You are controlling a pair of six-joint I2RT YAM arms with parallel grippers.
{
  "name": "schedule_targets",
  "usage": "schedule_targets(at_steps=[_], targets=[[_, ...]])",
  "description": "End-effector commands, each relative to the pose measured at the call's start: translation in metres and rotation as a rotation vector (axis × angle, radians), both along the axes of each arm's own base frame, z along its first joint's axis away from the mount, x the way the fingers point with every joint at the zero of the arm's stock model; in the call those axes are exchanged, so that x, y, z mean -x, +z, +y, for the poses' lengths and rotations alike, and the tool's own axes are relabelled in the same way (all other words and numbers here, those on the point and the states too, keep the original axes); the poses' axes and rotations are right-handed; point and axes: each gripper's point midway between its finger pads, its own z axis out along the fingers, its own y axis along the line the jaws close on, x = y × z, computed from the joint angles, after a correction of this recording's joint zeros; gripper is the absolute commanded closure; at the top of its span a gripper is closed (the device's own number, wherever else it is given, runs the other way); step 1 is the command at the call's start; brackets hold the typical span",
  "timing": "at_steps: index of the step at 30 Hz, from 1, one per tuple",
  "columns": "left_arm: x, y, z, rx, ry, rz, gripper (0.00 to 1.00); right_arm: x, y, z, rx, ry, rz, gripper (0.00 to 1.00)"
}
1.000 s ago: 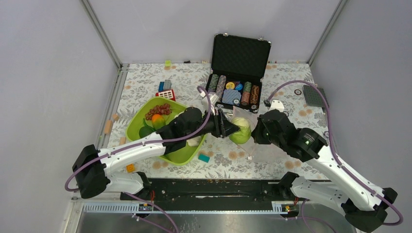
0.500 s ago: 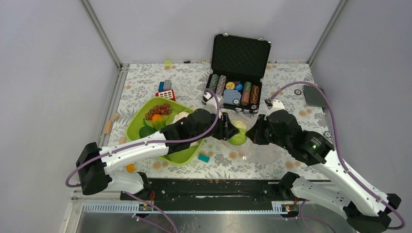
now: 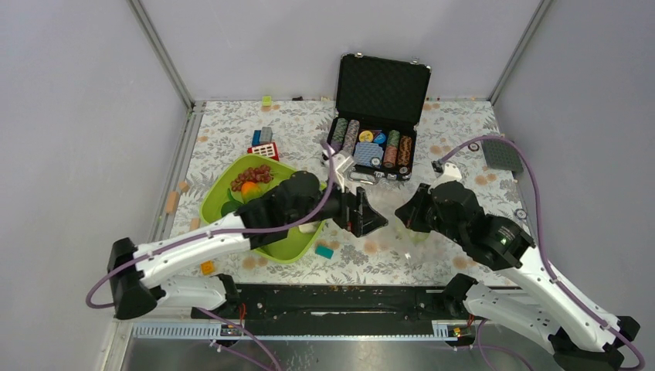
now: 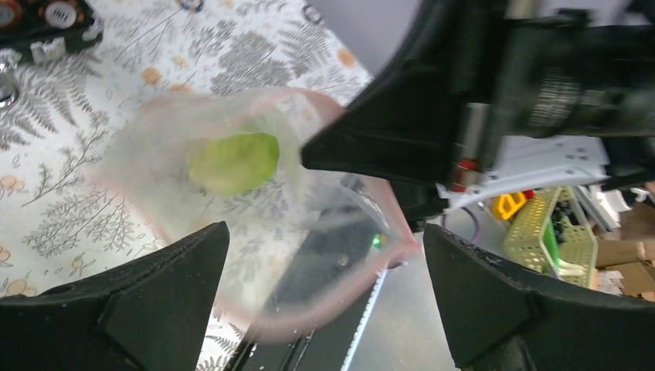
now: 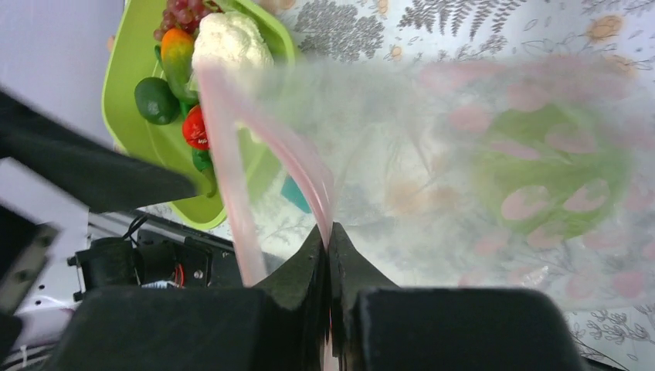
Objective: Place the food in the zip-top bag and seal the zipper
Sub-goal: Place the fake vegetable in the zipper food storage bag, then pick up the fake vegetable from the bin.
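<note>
Bright, even overhead light; both wrist views blurred, perhaps by motion.

Cabbage point(image 5: 552, 182) in bag point(image 5: 386, 116), right of tray point(image 5: 123, 77)

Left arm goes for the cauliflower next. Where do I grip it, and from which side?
Probably from above, closing across the cauliflower at its rounded white head: orange fruit and tomato sit close beside it in the tray, leaving only the top open.

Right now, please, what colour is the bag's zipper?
Pale pink; the zipper shows best in the right wrist view.
</note>
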Motion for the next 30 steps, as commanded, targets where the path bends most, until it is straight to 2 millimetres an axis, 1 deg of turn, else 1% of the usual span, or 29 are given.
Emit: schedule_targets(at_steps=[1, 4, 6, 8, 9, 12, 14, 17, 22, 25, 29, 30], targets=[[0.02, 0.063, 0.017, 0.165, -0.062, -0.108, 0.01, -0.009, 0.017, -0.025, 0.004, -0.126, -0.06, 1.0], [0.018, 0.063, 0.035, 0.165, -0.001, -0.12, 0.01, -0.006, 0.025, -0.03, -0.006, -0.132, -0.063, 1.0], [0.008, 0.054, 0.052, 0.128, 0.089, -0.121, 0.01, -0.005, 0.029, -0.028, -0.01, -0.122, -0.057, 1.0], [-0.007, 0.043, 0.074, 0.074, 0.219, -0.123, 0.01, -0.005, 0.033, -0.029, 0.003, -0.126, -0.048, 1.0], [-0.02, 0.036, 0.089, 0.036, 0.326, -0.125, 0.01, -0.006, 0.031, -0.031, 0.02, -0.136, -0.038, 1.0], [-0.044, 0.015, 0.128, -0.057, 0.544, -0.106, 0.01, -0.011, 0.029, -0.034, 0.052, -0.173, -0.022, 1.0], [-0.056, 0.002, 0.15, -0.101, 0.639, -0.088, 0.01, -0.015, 0.023, -0.032, 0.069, -0.18, -0.001, 1.0], [-0.075, -0.022, 0.172, -0.145, 0.719, -0.038, 0.01, -0.024, 0.013, -0.027, 0.099, -0.202, 0.02, 1.0], [-0.105, -0.057, 0.193, -0.236, 0.78, 0.02, 0.01, -0.041, -0.004, -0.015, 0.123, -0.211, 0.025, 1.0], [-0.122, -0.074, 0.197, -0.297, 0.805, 0.041, 0.01, -0.047, -0.008, -0.015, 0.148, -0.221, 0.02, 1.0], [-0.146, -0.097, 0.202, -0.379, 0.825, 0.111, 0.01, -0.049, -0.013, -0.018, 0.179, -0.228, 0.018, 1.0], [-0.15, -0.108, 0.204, -0.417, 0.833, 0.136, 0.01, -0.049, -0.014, -0.019, 0.185, -0.228, 0.018, 1.0]])
